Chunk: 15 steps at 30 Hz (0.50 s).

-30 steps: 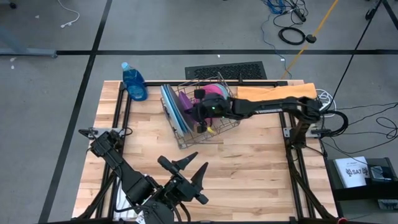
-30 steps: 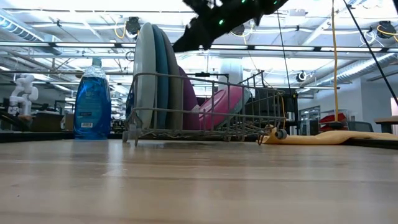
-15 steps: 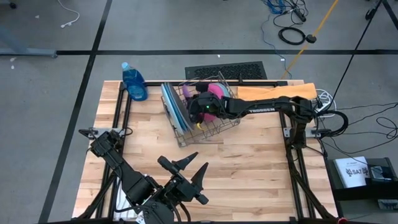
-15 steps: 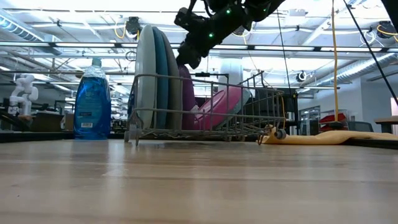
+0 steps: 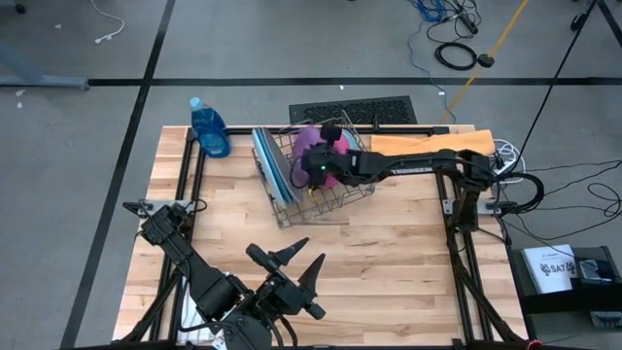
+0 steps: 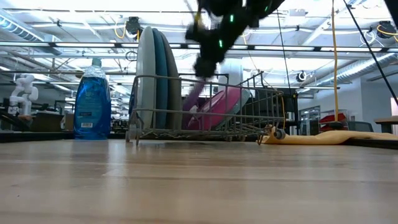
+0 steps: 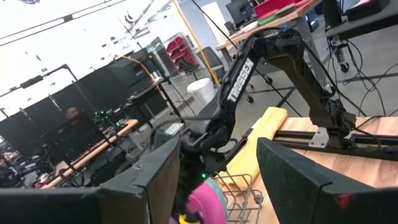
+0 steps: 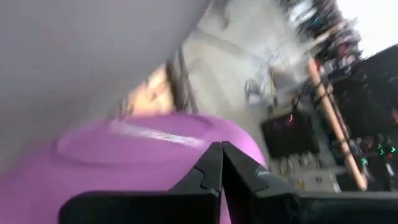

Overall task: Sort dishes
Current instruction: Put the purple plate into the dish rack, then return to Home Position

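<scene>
Now we tilt the purple plate (image 5: 309,144) in the wire rack (image 5: 321,199) with our closed right gripper; our left gripper (image 5: 296,261) waits, fingers apart.

Counts: three large plates standing on edge at one end of rack, grey plate (image 6: 140,68), light blue plate (image 6: 157,71), dark blue plate (image 6: 172,78); one purple plate (image 5: 309,139); one magenta plate (image 6: 217,104); sixth plate can't confirm. One wire dish rack (image 6: 205,126), one blue soap bottle (image 5: 209,126), one yellow cloth (image 5: 428,143), two arms, two grippers
</scene>
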Available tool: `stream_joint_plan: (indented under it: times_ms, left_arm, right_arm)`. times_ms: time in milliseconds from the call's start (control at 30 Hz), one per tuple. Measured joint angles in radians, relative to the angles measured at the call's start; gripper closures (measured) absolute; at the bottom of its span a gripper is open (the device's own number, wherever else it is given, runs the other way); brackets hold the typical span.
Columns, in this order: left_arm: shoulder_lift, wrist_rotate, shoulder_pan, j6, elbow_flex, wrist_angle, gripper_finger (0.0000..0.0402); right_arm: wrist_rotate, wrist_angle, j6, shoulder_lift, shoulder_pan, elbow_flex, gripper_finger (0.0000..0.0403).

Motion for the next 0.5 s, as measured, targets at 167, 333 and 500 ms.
stream_joint_plan:
  times_ms: [167,333,500]
  left_arm:
    - [0.0,0.0,-0.002,-0.018,0.0,-0.009,0.0188]
    - [0.0,0.002,-0.002,-0.018,0.0,-0.009,0.0188]
    - [0.0,0.003,-0.002,-0.018,0.0,-0.009,0.0188]
  right_arm:
    - [0.003,-0.097,0.036,0.019,-0.005,-0.013,0.0402]
    - [0.006,-0.097,0.069,0.01,-0.01,-0.007,0.0402]
    - [0.006,-0.01,0.031,-0.018,0.011,-0.005,0.0402]
